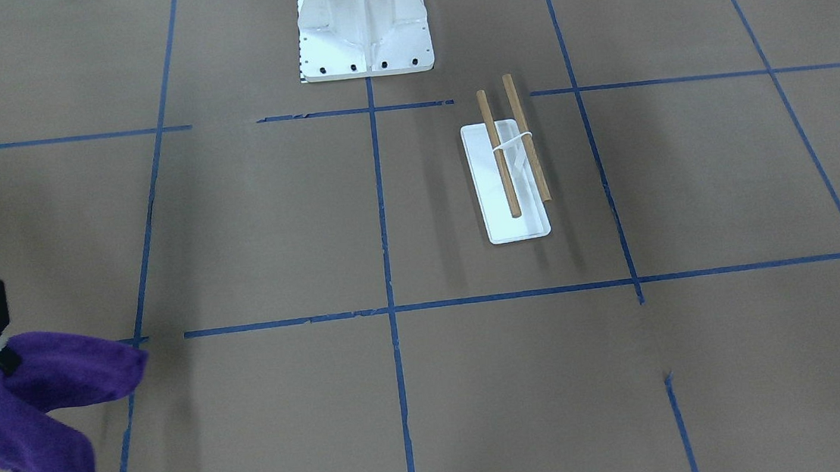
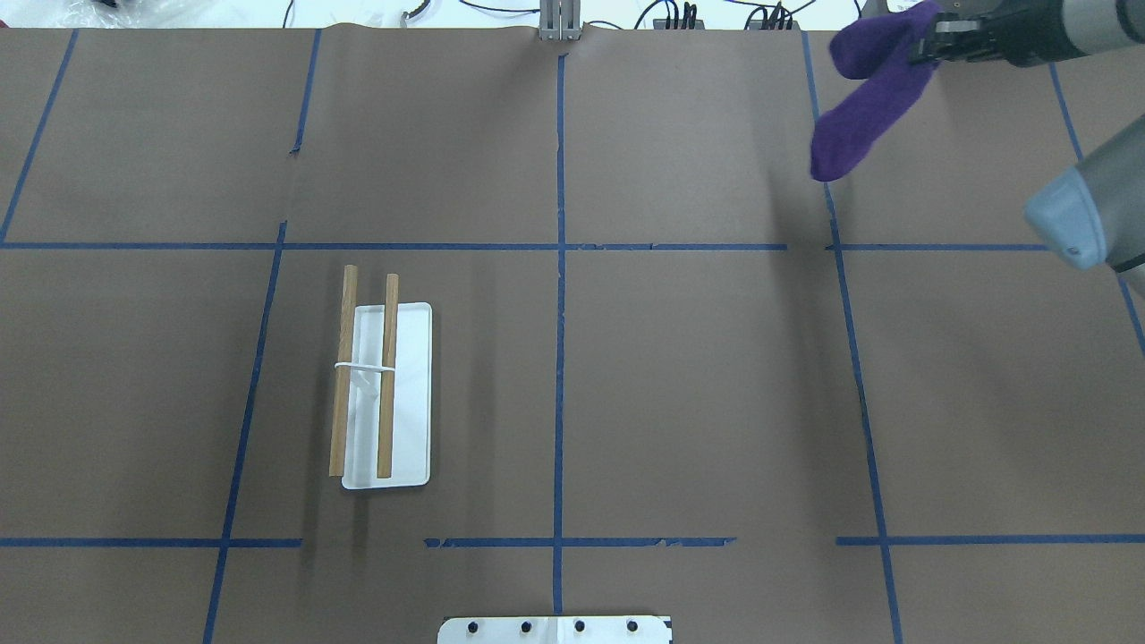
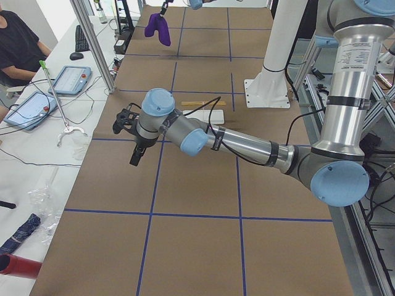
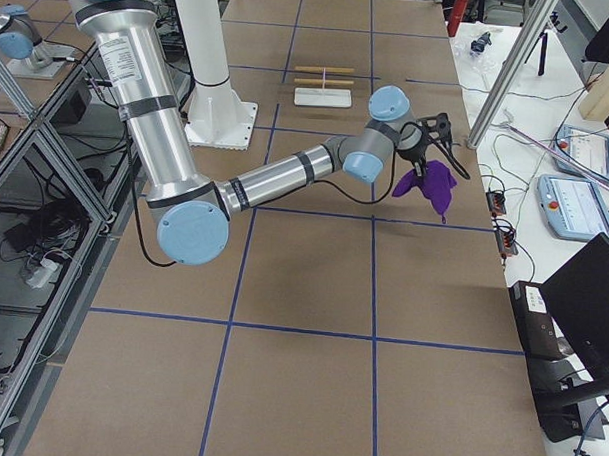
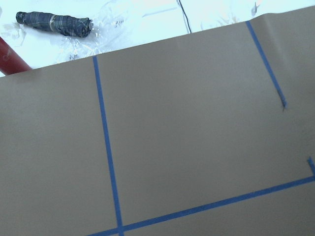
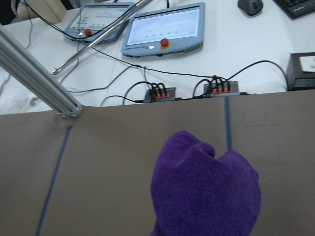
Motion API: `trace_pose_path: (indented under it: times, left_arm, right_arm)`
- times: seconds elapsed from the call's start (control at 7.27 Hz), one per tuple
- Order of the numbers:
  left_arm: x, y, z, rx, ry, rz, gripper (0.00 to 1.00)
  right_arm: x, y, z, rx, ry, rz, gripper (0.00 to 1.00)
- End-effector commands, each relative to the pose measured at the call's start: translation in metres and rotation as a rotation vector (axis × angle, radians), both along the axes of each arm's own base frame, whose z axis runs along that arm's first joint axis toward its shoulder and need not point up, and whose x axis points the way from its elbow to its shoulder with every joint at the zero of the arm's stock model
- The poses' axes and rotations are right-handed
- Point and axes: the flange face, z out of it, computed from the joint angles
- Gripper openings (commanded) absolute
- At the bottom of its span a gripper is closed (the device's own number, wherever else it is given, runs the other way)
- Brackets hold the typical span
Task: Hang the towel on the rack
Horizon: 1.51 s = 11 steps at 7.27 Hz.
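Right of rack (image 2: 411,402): bare brown paper, a wide run across to the hanging towel (image 2: 863,107).
Over rack: both dowels (image 2: 389,376) uncovered, open from above.
Robot side of rack: white pedestal (image 2: 555,629) stands there.
Left of rack: left arm (image 3: 247,145) stretches out, seemingly raised off the paper.

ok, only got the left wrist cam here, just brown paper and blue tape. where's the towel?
Observer: The right gripper holds the towel up off the table, toward the far right corner from the robot.
Operator: rack?
Observer: The rack stands on the robot's left half, both dowels bare.
Operator: and my left gripper?
Observer: The left gripper hangs above the table, on the operators' side of the rack, apart from it.
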Motion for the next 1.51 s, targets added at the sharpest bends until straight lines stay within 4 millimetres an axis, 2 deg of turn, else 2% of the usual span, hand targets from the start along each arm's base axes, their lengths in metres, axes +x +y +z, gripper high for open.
trace_pose_path:
  times: [0.0,0.14,0.28,0.41,0.55,0.69,0.96,1.1,1.24,1.38]
  left_arm:
    - [0.063,0.018,-0.045,0.0,0.293,-0.065,1.0]
    - [0.093,0.019,-0.072,-0.069,0.421,-0.076,1.0]
    - [0.137,0.012,-0.115,-0.152,0.537,-0.106,1.0]
    - [0.187,0.005,-0.151,-0.243,0.631,-0.118,1.0]
    - [0.235,0.011,-0.178,-0.334,0.689,-0.071,1.0]
    - [0.275,0.018,-0.207,-0.427,0.743,-0.028,1.0]
    - [0.337,0.026,-0.265,-0.543,0.744,0.019,1.0]
    - [0.367,0.031,-0.286,-0.552,0.743,0.013,1.0]
    - [0.392,0.042,-0.295,-0.581,0.759,0.013,1.0]
    - [0.41,0.044,-0.316,-0.62,0.789,0.011,1.0]
  right_arm:
    - [-0.07,0.069,-0.09,-0.008,-0.21,0.095,0.0]
    - [-0.096,0.1,-0.109,0.031,-0.235,0.099,0.0]
    - [-0.116,0.126,-0.125,0.064,-0.256,0.091,0.0]
    - [-0.125,0.148,-0.14,0.086,-0.284,0.064,0.0]
    - [-0.132,0.167,-0.151,0.104,-0.305,0.026,0.0]
    - [-0.141,0.177,-0.161,0.118,-0.318,-0.002,0.0]
    - [-0.159,0.194,-0.176,0.135,-0.34,-0.044,0.0]
    - [-0.164,0.203,-0.184,0.187,-0.328,-0.073,0.0]
    - [-0.168,0.206,-0.187,0.195,-0.327,-0.077,0.0]
    - [-0.169,0.207,-0.192,0.205,-0.334,-0.063,0.0]
